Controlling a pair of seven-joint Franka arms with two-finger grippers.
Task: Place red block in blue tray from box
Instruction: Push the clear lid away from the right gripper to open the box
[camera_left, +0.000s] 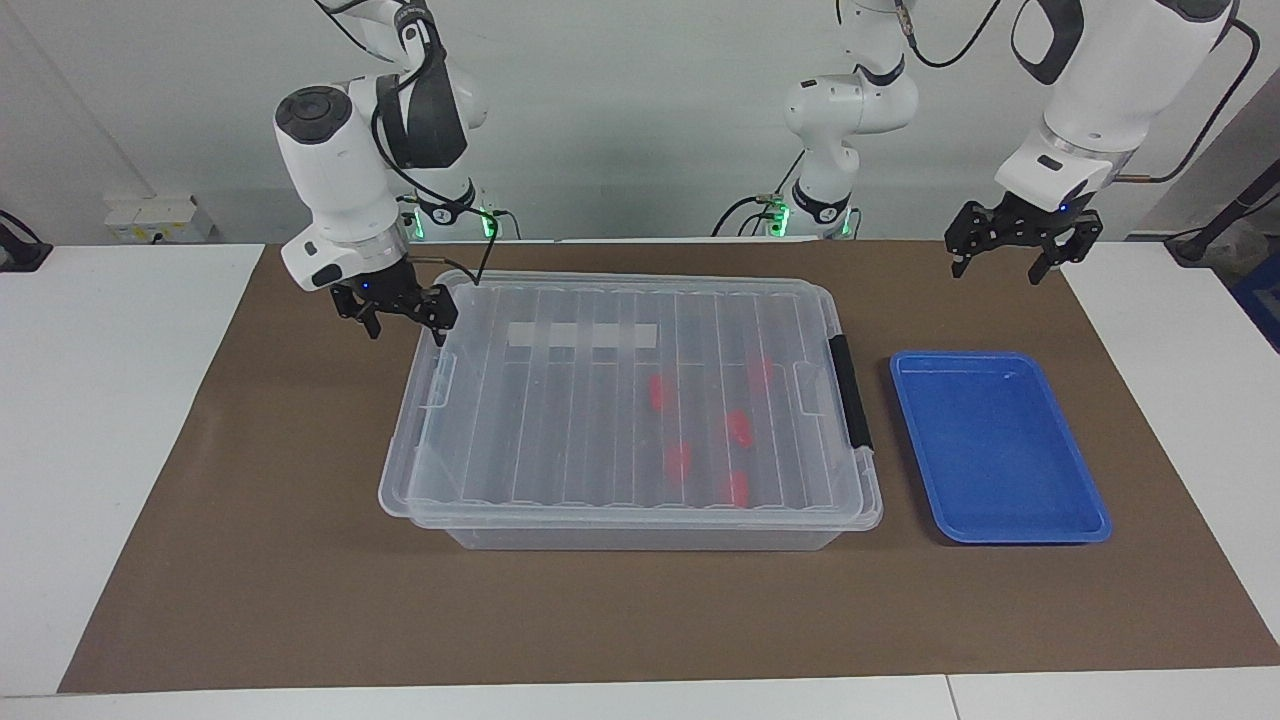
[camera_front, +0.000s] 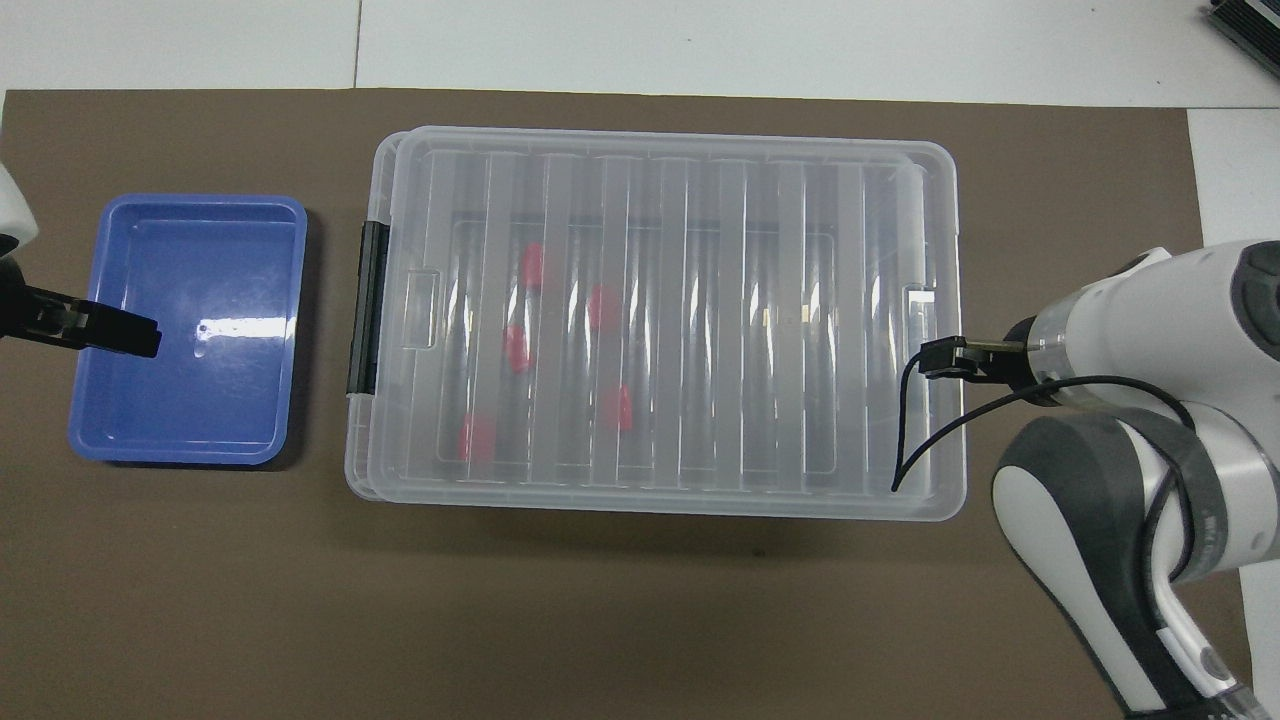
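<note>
Lidded box (camera_left: 630, 400) on brown mat (camera_left: 250, 560), blue tray (camera_left: 1000, 445) beside it

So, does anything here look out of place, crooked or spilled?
Only one thing stands out: the lid sits slightly off square on the box, overhanging at the right arm's end. All five red blocks lie inside the box, and the blue tray is bare and flat on the mat.
</note>
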